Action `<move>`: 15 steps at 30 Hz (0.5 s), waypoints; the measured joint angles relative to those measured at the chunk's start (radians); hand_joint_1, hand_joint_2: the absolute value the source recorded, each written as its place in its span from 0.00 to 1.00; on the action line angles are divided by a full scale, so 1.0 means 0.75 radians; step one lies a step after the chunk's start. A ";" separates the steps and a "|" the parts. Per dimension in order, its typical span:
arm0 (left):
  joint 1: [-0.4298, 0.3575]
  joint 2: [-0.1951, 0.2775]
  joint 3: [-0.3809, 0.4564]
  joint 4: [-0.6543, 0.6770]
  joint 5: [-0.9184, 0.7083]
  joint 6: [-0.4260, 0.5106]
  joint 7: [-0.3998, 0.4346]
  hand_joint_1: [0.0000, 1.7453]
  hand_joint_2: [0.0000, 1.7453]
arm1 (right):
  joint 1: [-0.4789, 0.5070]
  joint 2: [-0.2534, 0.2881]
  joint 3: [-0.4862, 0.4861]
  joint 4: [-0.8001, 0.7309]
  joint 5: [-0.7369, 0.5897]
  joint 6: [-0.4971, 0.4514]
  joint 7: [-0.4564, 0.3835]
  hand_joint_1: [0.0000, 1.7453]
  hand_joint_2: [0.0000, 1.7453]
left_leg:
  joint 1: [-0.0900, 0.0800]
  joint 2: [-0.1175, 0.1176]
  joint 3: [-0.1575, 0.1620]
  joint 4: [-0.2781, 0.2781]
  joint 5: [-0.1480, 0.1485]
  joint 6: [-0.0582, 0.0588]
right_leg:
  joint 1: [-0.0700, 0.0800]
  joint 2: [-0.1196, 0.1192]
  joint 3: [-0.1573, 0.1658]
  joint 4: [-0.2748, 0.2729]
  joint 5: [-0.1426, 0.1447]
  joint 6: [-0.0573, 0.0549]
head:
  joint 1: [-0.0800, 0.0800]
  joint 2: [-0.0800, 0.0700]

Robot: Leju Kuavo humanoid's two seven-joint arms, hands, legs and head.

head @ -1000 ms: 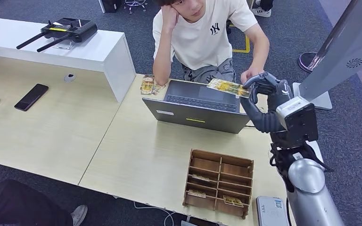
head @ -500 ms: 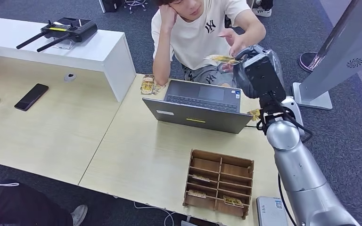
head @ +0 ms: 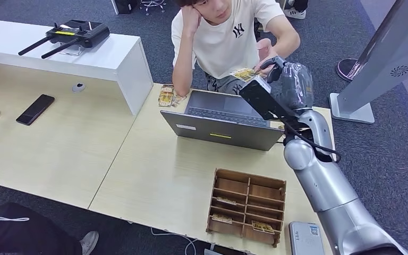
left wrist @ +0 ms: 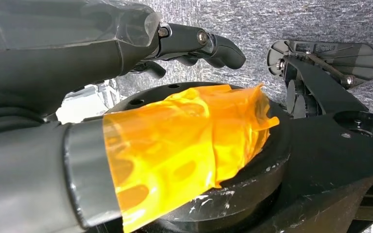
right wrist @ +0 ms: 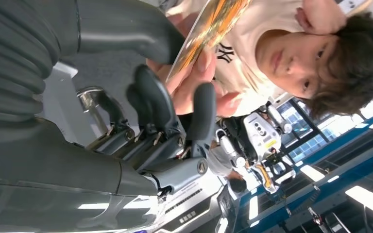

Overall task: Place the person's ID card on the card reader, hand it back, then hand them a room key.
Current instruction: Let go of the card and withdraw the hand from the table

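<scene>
My right hand [head: 289, 79] is raised above the far edge of the laptop and is open beside a yellow patterned card [head: 243, 74]. The card [right wrist: 209, 24] points at the seated person in a white T-shirt. That person's hand [head: 265, 50] holds the card, with fingers [right wrist: 194, 73] touching its underside in the right wrist view. A white card reader [head: 305, 238] lies at the table's near right corner. My left hand [left wrist: 199, 43] hangs with its fingers loosely apart and holds nothing.
An open grey laptop [head: 223, 119] stands between me and the person. A wooden slotted rack [head: 247, 204] with several yellow cards sits near the front edge. More cards [head: 166, 95] lie left of the laptop. A phone [head: 35, 109] lies far left.
My right arm has carried the card from over the laptop toward the person. The person's hand was already raised and now meets the card.
</scene>
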 joint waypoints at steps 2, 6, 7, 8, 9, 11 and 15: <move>-0.001 0.000 -0.002 0.000 0.000 0.000 0.001 0.00 0.00 | 0.000 0.000 0.009 0.011 0.030 -0.001 0.010 0.00 1.00 | 0.000 0.000 0.000 0.000 0.000 0.000 | 0.000 0.000 0.000 0.000 0.000 0.000 | 0.000 0.000; -0.003 -0.001 -0.004 0.000 0.004 0.000 0.002 0.00 0.00 | 0.005 0.000 0.019 0.020 0.065 -0.008 0.015 0.00 1.00 | 0.000 0.000 0.000 0.000 0.000 0.000 | 0.000 0.000 0.000 0.000 0.000 0.000 | 0.000 0.000; -0.003 -0.001 -0.004 0.000 0.005 0.000 0.002 0.00 0.00 | 0.010 0.000 0.020 0.017 0.067 -0.012 0.014 0.00 1.00 | 0.000 0.000 0.000 0.000 0.000 0.000 | 0.000 0.000 0.000 0.000 0.000 0.000 | 0.000 0.000; -0.003 -0.001 -0.004 0.000 0.006 0.000 0.002 0.00 0.00 | 0.016 0.000 0.020 0.011 0.068 -0.015 0.013 0.00 1.00 | 0.000 0.000 0.000 0.000 0.000 0.000 | 0.000 0.000 0.000 0.000 0.000 0.000 | 0.000 0.000; -0.003 -0.001 -0.004 0.000 0.007 0.001 0.002 0.00 0.00 | 0.024 0.000 0.020 0.003 0.065 -0.017 0.011 0.00 1.00 | 0.000 0.000 0.000 0.000 0.000 0.000 | 0.000 0.000 0.000 0.000 0.000 0.000 | 0.000 0.000; -0.003 -0.002 -0.004 0.000 0.012 0.003 0.000 0.00 0.00 | 0.047 0.000 0.019 -0.020 0.050 -0.022 -0.003 0.00 1.00 | 0.000 0.000 0.000 0.000 0.000 0.000 | 0.000 0.000 0.000 0.000 0.000 0.000 | 0.000 0.000; -0.002 -0.005 -0.004 0.000 0.025 0.005 -0.012 0.00 0.00 | 0.099 -0.001 0.003 -0.091 -0.040 -0.033 -0.065 0.00 1.00 | 0.000 0.000 0.000 0.000 0.000 0.000 | 0.000 0.000 -0.001 0.000 0.000 0.000 | 0.000 0.000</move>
